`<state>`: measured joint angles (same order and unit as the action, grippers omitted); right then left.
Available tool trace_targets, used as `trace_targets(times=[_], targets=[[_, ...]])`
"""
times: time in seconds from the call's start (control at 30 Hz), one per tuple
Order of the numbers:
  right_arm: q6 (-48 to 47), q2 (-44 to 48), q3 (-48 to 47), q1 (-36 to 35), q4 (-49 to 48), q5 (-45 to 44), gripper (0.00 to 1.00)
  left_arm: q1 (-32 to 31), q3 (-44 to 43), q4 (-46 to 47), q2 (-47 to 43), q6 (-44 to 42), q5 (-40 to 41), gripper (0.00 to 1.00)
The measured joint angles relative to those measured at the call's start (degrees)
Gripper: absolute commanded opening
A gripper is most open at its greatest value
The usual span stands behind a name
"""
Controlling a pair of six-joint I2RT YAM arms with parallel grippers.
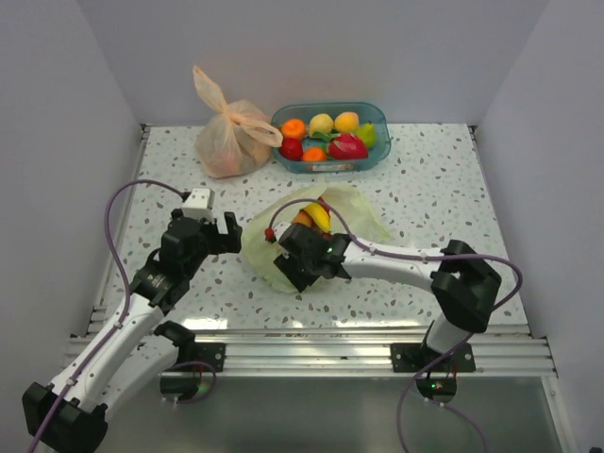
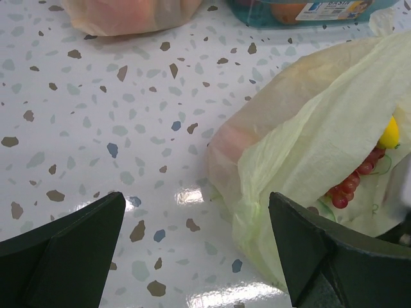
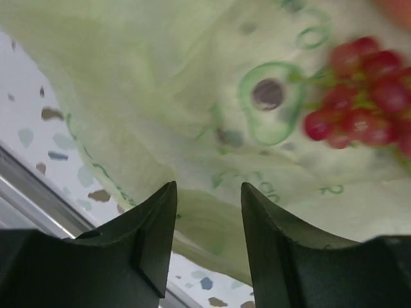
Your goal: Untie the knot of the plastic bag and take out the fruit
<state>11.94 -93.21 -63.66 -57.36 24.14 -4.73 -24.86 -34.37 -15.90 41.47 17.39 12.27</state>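
- The right gripper point(image 3: 209, 192) hangs low over the near edge of the plastic bag point(image 1: 363, 215). Its jaws are drawn halfway together with a gap between them, and I cannot tell whether any film is caught there.
- The fruit lies just beyond its fingertips. A dark red cluster point(image 3: 359, 109) sits up and to the right in the wrist view, and a yellow banana point(image 1: 318, 217) lies a little farther back.
- The bag lies slack on the table point(image 1: 425, 189), its long axis running from near-left to far-right. Its mouth looks loose, and no tied knot shows from any view.
- The left gripper point(image 2: 196, 202) has its jaws spread wide and holds nothing. It hovers just left of the bag, which fills the right half of its view.
- By my reckoning the right arm is the nearer one (it is right above the film), so the reach for the fruit is probably its move.
- Well apart at the far edge stands a blue basket point(image 1: 382, 121) holding assorted fruit. An orange bag point(image 1: 231, 132), tied shut, sits just beside it.
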Motion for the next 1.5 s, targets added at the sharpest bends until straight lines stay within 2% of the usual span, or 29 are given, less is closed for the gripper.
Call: trace_targets(times=[0.13, 0.27, 0.3, 0.43, 0.67, 0.87, 1.27, 1.4, 1.43, 1.5], targets=[[-0.22, -5.40, -0.66, -6.54, 3.72, 0.24, 0.48, 0.00, 0.00, 0.00, -0.13, 0.00, 0.02, 1.00], [-0.20, -5.25, -0.81, -7.87, 6.19, -0.79, 0.54, 0.00, 0.00, 0.00, -0.17, 0.00, 0.00, 1.00], [-0.20, -4.85, -0.94, -7.58, 6.49, -1.75, 0.57, 0.00, 0.00, 0.00, -0.17, 0.00, 0.00, 1.00], [0.35, -1.75, -1.49, -5.62, 6.43, -5.84, 0.59, 0.00, 0.00, 0.00, -0.26, 0.02, -0.02, 1.00], [3.69, 1.75, -2.03, 3.17, 1.81, -9.97, 0.59, 0.00, 0.00, 0.07, -1.68, 0.02, -0.04, 1.00], [6.43, -1.22, -2.03, 7.65, -2.69, -10.93, 0.59, 0.00, -0.02, 2.40, -0.46, -0.70, -0.04, 1.00], [17.11, -10.60, -1.09, 7.89, -9.01, -13.75, 0.57, 0.11, -0.02, 4.52, 1.03, -2.25, 0.20, 1.00], [18.84, -11.04, -0.22, 7.89, -10.78, -14.47, 0.48, 0.11, -0.02, 4.59, 0.83, -2.56, 0.92, 1.00], [19.15, -11.04, 0.07, 7.89, -11.34, -14.80, 0.35, 0.11, -0.02, 4.55, 0.83, -2.64, 1.14, 1.00], [19.69, -11.04, 0.39, 7.91, -12.13, -15.17, 0.24, 0.11, -0.02, 4.59, 0.83, -3.02, 1.51, 1.00]])
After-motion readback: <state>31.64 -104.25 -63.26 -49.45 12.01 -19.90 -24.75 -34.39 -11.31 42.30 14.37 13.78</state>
